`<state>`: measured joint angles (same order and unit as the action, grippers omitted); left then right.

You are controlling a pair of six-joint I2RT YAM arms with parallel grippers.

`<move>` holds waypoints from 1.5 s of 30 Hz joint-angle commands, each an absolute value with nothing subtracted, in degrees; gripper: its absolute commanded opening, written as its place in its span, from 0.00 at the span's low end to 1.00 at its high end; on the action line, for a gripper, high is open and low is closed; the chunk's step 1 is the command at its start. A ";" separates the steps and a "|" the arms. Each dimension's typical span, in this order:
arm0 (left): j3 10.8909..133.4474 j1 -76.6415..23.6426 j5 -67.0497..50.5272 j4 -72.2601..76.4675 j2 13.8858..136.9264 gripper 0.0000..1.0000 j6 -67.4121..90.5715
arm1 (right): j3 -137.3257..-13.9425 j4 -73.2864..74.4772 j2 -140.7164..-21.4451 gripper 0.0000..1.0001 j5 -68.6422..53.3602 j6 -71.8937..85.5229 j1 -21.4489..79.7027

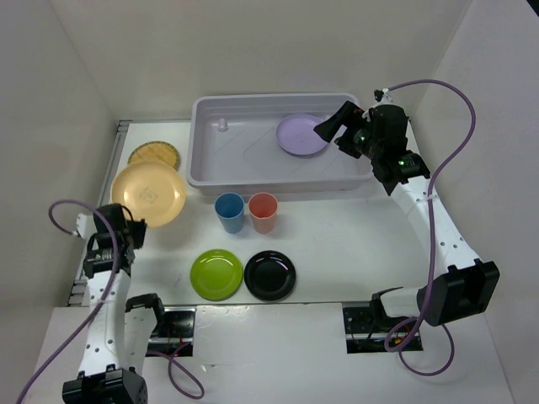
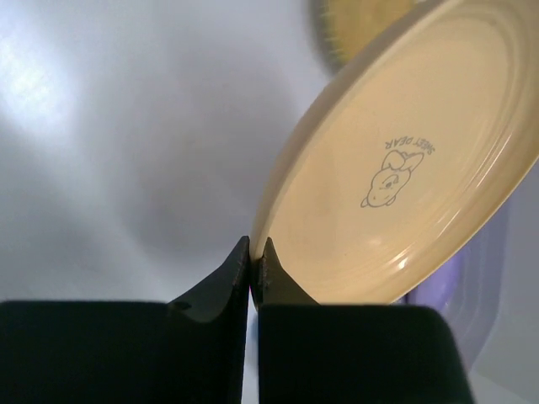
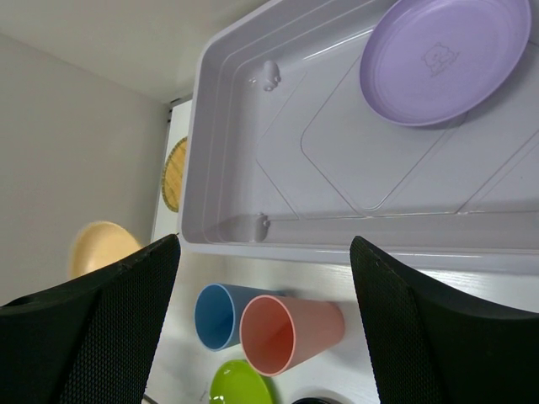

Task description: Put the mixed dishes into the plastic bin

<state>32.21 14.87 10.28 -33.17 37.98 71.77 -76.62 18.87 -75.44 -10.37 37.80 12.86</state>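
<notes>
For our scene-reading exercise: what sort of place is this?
Probably a robotics test cell, not a kitchen: plain white panels box in a tabletop, a cabled left arm and right arm are bolted at its near edge, and coloured plates and cups sit by a plastic bin.

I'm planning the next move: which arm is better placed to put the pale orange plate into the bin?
Left. The left gripper is shut on the rim of the pale orange plate. The right gripper hangs open and empty over the plastic bin, far from that plate.
</notes>
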 commanded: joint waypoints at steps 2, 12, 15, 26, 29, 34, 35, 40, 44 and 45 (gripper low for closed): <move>48.76 15.21 6.01 -26.20 43.82 0.00 59.53 | -77.79 17.67 -73.74 0.86 -10.46 37.35 12.83; 81.43 7.85 -10.63 -22.22 80.88 0.00 46.77 | -77.78 15.73 -71.19 0.86 -8.80 38.67 12.83; 92.87 4.32 -11.16 -27.32 89.88 0.00 41.94 | -77.78 16.25 -70.66 0.86 -8.27 39.20 12.83; 124.80 -3.34 -9.04 -37.71 122.16 0.00 39.46 | -77.78 17.84 -69.52 0.86 -5.80 39.73 13.36; 126.91 -3.34 -9.58 -37.00 126.20 0.00 40.25 | -77.78 17.84 -69.52 0.86 -5.19 39.73 13.89; 134.99 -3.87 -9.06 -40.25 136.04 0.00 40.25 | -77.78 18.37 -69.52 0.86 -5.19 39.73 13.89; 136.13 -3.87 -9.05 -40.78 137.19 0.00 40.25 | -77.26 18.37 -69.52 0.86 -5.19 39.20 13.89; 149.55 -4.39 -9.05 -44.98 146.41 0.00 41.92 | -73.66 20.91 -67.15 0.86 -4.66 37.10 13.89; 175.46 -4.92 -9.05 -55.70 162.80 0.03 43.67 | -71.20 23.99 -65.30 0.88 -3.43 35.68 13.89; 179.87 -4.92 -10.88 -57.46 164.51 0.05 44.20 | -71.19 24.78 -64.52 0.88 -3.43 35.16 13.89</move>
